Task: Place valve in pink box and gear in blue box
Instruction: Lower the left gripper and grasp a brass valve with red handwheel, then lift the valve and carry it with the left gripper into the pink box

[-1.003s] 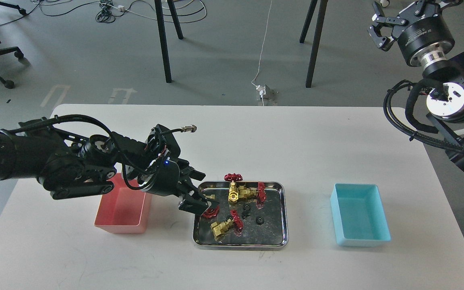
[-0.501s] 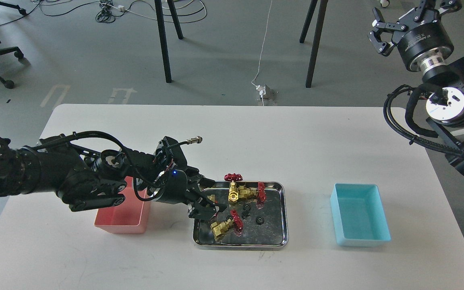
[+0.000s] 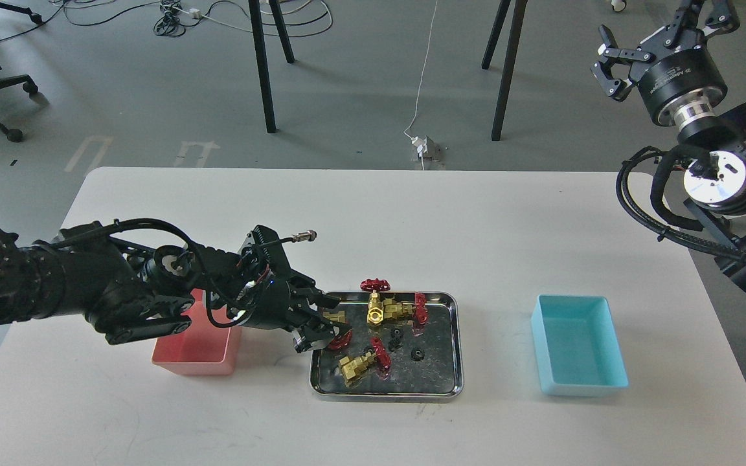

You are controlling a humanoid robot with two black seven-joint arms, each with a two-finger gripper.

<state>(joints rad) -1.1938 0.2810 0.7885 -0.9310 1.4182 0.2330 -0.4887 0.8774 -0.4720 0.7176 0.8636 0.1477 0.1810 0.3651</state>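
The left gripper (image 3: 322, 327) had its jaws set around a valve (image 3: 337, 329) at the left end of the steel tray (image 3: 454, 343), though whether they had truly closed on it could not be told. A shallow hold on the round red handwheel risked the valve twisting out on the lift, or dragging the neighbouring valve (image 3: 361, 364). The pink box (image 3: 195, 356) sat just left on the desk (image 3: 476, 220), partly under the arm. The right gripper (image 3: 661, 39) hung high with jaws spread, far from the gears (image 3: 417, 354) and blue box (image 3: 580, 353).
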